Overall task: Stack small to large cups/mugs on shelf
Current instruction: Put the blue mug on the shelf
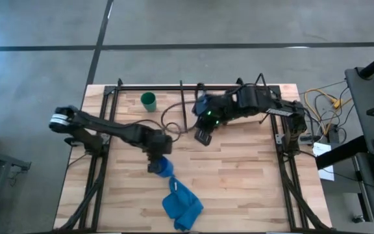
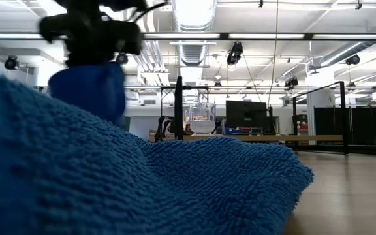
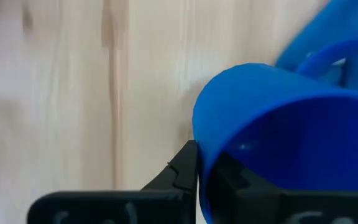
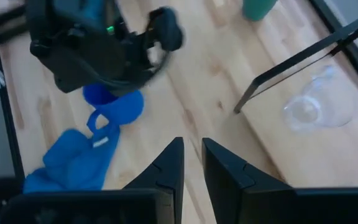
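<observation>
I count three cups: one blue mug, one green cup, one clear cup. One blue cloth beside the mug.

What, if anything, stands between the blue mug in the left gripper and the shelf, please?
Nothing visible does. The left gripper holds the blue mug mid-table; bare planks lie between it and the shelf, where the clear cup stands.

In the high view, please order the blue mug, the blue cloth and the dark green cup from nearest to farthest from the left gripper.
1. Blue mug: in the left gripper.
2. Blue cloth: front of table.
3. Dark green cup: back edge.
</observation>
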Tool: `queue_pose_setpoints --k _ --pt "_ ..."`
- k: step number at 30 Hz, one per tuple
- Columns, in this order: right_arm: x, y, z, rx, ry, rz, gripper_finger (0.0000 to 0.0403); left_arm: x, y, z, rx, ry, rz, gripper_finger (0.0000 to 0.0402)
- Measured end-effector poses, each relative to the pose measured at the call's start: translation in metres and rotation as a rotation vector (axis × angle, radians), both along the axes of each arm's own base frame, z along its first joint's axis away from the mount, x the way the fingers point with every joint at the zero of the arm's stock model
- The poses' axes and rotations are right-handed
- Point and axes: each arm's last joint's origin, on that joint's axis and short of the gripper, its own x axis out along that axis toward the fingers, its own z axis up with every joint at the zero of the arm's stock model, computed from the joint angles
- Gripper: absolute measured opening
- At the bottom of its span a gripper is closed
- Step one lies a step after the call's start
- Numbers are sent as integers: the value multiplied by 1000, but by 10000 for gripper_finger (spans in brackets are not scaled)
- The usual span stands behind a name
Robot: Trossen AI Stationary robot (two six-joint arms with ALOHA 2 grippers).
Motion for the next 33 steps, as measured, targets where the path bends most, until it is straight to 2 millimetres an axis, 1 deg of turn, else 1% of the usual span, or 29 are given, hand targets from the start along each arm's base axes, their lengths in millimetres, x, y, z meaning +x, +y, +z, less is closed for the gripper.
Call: queue_pose_setpoints --k 3,5,7,10,15,18,24,27,33 --pt "10 15 -17 -17 29 36 52 24 4 11 1 -34 -6 0" --pt "13 26 -28 -51 55 47 52 37 8 25 -3 -71 5 0" --pt "13 35 -36 -93 73 37 52 43 13 41 8 -97 -5 0" --pt "7 44 -39 -151 76 -20 52 43 24 63 20 -148 15 0" --pt "-10 59 -26 -185 11 -64 52 31 45 93 23 -254 90 0" --pt "-17 65 -22 -211 -16 -60 52 25 53 104 24 -307 114 0" --pt "-18 67 -24 -212 -40 -56 52 22 64 118 16 -408 145 0" --pt "-14 69 -25 -219 -58 -21 52 23 68 119 -13 -428 188 0" --pt "-13 69 -25 -235 -53 13 52 22 80 118 -51 -421 303 0"
